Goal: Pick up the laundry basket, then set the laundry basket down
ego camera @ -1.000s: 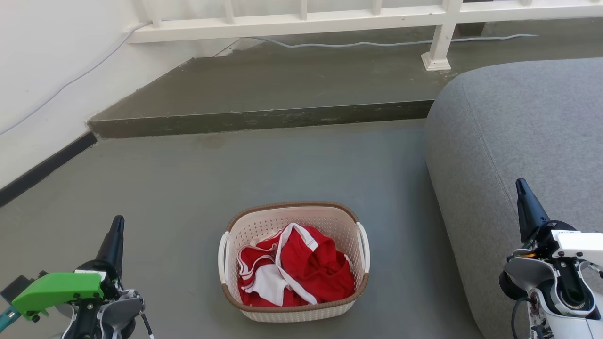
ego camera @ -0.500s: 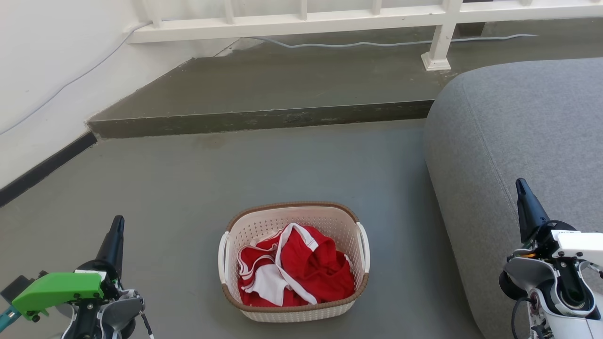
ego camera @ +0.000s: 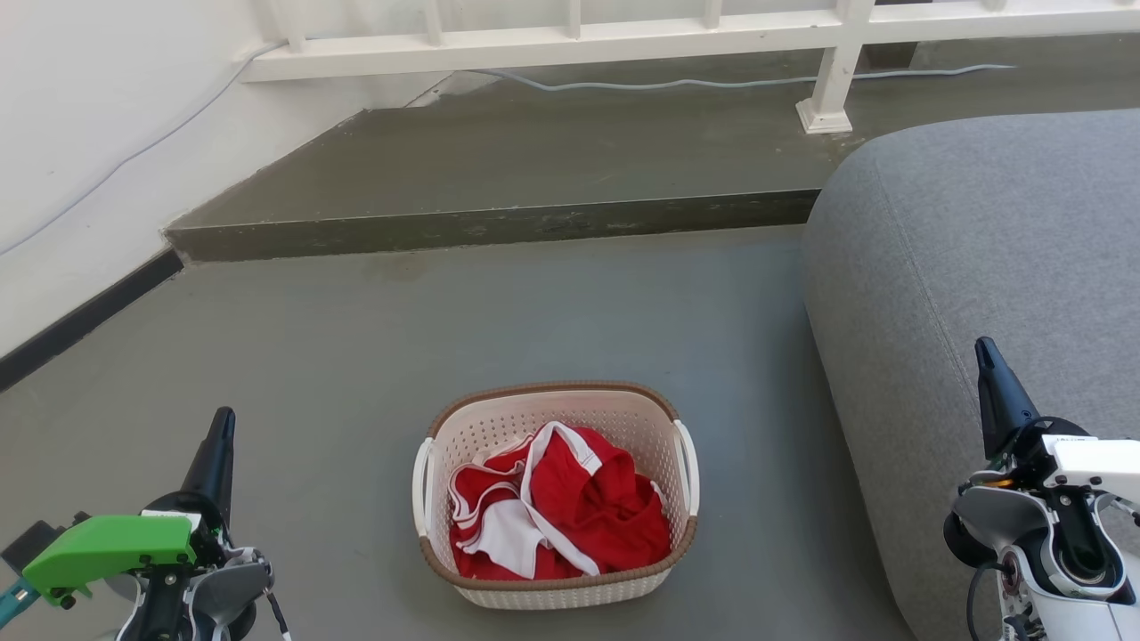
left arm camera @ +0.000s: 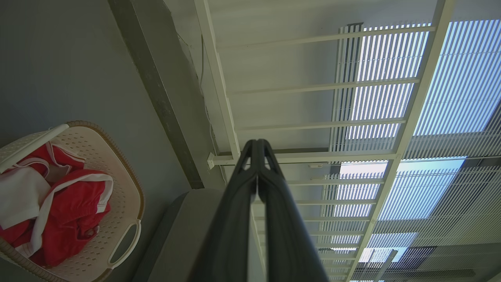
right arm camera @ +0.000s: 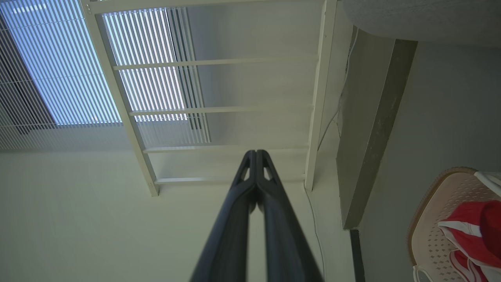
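Note:
The laundry basket (ego camera: 623,418), cream with perforated sides, a brown rim and white side handles, stands on the grey floor in the lower middle of the head view. Red and white clothes (ego camera: 561,503) lie crumpled inside it. The basket also appears at the left edge of the left wrist view (left arm camera: 129,203) and at the right edge of the right wrist view (right arm camera: 430,235). My left gripper (ego camera: 223,423) is at the lower left, well clear of the basket, shut and holding nothing (left arm camera: 257,143). At the lower right, my right gripper (ego camera: 983,349) is also shut and empty (right arm camera: 255,152).
A large grey cushion (ego camera: 1006,294) fills the right side, close to the basket and my right arm. A raised dark step (ego camera: 499,223) runs across behind the basket, with a white railing (ego camera: 570,36) and a cable beyond. A white wall (ego camera: 80,133) borders the left.

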Controlling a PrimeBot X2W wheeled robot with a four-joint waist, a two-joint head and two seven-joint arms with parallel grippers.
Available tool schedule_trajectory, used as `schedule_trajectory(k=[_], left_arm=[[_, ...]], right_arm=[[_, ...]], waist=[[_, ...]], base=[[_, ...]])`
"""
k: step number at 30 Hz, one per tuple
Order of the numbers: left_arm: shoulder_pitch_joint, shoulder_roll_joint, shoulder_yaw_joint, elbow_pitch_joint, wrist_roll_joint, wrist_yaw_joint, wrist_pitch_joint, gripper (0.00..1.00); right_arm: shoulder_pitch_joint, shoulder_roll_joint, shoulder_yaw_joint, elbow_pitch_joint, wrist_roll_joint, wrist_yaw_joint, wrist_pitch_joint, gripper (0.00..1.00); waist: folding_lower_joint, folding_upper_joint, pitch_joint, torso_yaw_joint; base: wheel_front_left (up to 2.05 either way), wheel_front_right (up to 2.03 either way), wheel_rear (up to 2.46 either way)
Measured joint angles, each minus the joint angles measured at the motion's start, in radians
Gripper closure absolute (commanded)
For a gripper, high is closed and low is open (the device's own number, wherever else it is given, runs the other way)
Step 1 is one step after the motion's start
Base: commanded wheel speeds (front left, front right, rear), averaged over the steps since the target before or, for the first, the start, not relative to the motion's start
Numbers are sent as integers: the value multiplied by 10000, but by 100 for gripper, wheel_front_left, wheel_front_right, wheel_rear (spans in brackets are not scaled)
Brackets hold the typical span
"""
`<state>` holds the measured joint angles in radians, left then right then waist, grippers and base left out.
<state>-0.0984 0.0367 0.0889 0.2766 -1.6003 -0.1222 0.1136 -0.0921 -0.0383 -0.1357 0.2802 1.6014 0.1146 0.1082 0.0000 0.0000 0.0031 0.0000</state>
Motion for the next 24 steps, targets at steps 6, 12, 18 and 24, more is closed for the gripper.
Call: schedule_trajectory(k=[6, 12, 18, 24], left_arm=[[0, 0, 0, 0, 0, 0, 0, 100], [0, 0, 0, 0, 0, 0, 0, 100], [0, 0, 0, 0, 0, 0, 0, 100], [0, 0, 0, 0, 0, 0, 0, 100]], right_arm=[[0, 0, 0, 0, 0, 0, 0, 100], [0, 0, 0, 0, 0, 0, 0, 100], [0, 0, 0, 0, 0, 0, 0, 100], [0, 0, 0, 0, 0, 0, 0, 100]], waist=[[0, 0, 0, 0], [0, 0, 0, 0], [0, 0, 0, 0], [0, 0, 0, 0]], base=[[0, 0, 0], [0, 0, 0], [0, 0, 0], [0, 0, 0]])
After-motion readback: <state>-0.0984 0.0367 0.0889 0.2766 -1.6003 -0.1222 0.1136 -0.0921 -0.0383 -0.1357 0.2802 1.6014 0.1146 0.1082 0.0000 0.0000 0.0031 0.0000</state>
